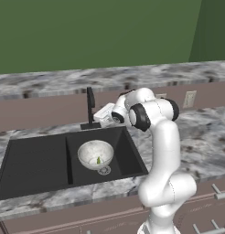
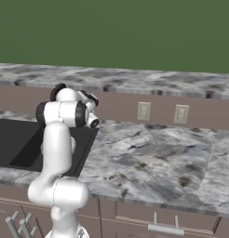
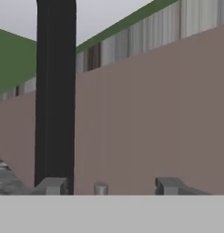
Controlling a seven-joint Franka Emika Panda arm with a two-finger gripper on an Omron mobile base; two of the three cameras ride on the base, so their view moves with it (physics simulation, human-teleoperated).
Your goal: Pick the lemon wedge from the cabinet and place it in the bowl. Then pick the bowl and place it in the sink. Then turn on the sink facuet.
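Behind the sink (image 1: 36, 162), at its back rim, the sink facuet (image 1: 90, 106) stands upright on its flat base. Left base view: the bowl (image 1: 95, 154) sits in the right basin, upright, just above the round silver drain (image 1: 104, 171). The lemon wedge (image 1: 99, 160) lies inside the bowl, near its front wall. The white arm reaches over the counter (image 1: 196, 137) with its hand just right of the faucet; the gripper itself is hard to make out from this side.

Right base view: the arm's body hides the bowl and most of the faucet; a corner of the sink (image 2: 18, 139) shows left of the arm, and two wall outlets (image 2: 144, 111) sit on the backsplash further right.

Hand view: the faucet's black column (image 3: 56, 95) rises close up on the left. Gripper (image 3: 107, 185) fingertips (image 3: 52, 185) stand apart, with the column beside the left tip and not between them. Nothing is clamped.
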